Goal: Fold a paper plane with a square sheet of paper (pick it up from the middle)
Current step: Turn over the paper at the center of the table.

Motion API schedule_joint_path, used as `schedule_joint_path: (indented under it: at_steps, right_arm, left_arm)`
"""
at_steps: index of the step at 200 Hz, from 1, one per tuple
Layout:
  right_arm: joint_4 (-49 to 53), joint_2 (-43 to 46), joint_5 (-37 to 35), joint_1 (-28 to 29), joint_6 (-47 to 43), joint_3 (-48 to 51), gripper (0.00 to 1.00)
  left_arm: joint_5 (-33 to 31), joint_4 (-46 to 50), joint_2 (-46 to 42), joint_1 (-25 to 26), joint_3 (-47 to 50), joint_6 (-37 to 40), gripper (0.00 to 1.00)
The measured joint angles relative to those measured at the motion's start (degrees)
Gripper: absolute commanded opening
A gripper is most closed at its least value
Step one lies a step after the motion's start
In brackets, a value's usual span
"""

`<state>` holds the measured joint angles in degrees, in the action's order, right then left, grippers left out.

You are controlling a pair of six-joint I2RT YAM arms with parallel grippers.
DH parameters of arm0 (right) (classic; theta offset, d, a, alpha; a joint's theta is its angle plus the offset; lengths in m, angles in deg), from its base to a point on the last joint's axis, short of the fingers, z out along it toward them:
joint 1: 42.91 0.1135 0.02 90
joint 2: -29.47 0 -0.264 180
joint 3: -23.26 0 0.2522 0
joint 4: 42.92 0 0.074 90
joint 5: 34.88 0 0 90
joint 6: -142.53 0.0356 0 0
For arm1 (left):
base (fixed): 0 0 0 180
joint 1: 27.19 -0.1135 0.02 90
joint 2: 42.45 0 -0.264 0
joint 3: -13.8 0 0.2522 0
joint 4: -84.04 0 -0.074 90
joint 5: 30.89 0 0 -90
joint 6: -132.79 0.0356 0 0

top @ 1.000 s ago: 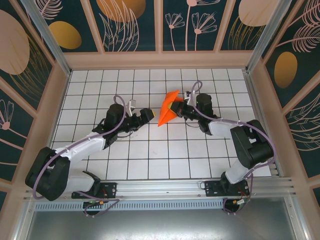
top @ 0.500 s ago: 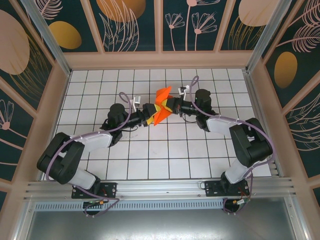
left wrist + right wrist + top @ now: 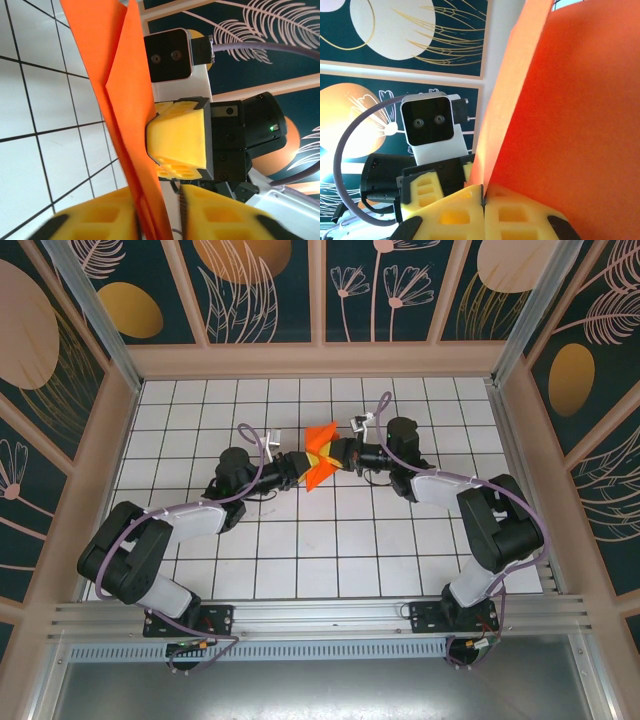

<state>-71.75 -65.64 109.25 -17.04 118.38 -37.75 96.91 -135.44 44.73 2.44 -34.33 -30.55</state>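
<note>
The square sheet of paper (image 3: 320,445), bright orange-red, is folded into a creased, pointed shape like a rough paper plane and hangs above the middle of the table. My right gripper (image 3: 338,452) comes in from the right and is shut on its edge; its yellow pads (image 3: 483,197) meet with the paper (image 3: 570,125) pinched between them. My left gripper (image 3: 300,465) comes in from the left. In the left wrist view the paper (image 3: 125,100) runs down between its fingers (image 3: 157,200), lying against one pad with a narrow gap to the other.
The white gridded table (image 3: 300,550) lies under both arms, walled by wooden panels (image 3: 120,440) on the left, right and far sides. A metal rail (image 3: 320,615) carries the arm bases at the near edge.
My left gripper has swung right to the paper and narrowed its jaws from wide open to almost closed about it. The right gripper has carried the paper slightly left.
</note>
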Motion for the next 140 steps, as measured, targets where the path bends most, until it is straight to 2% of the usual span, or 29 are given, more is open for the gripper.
schedule_joint_path:
  at_steps: [15, 32, 65, 102, 140]
  right_arm:
    - [2.1, 0.0, 0.0, 0.0, -1.6, -0.5, 0.25]
    - [6.2, 0.0, -0.6, -0.4, -4.0, -1.3, 0.37]
    - [20.2, 1.3, -6.8, -2.9, -12.5, -3.6, 0.53]
    - [32.8, 3.0, -17.5, -4.0, -20.9, -6.7, 0.64]
    - [38.0, 3.5, -24.8, -4.0, -24.8, -7.5, 0.65]
  left_arm:
    - [-0.7, 1.6, 0.0, 0.0, 0.0, 1.4, 0.12]
    - [-1.9, 5.5, -0.1, 0.0, -0.4, 3.9, 0.11]
    - [-9.4, 24.7, -2.0, 0.0, -5.4, 13.7, 0.10]
    - [-26.1, 50.7, -4.0, 0.0, -15.6, 26.0, 0.09]
    - [-47.1, 73.8, -2.8, 0.9, -26.1, 32.2, 0.10]
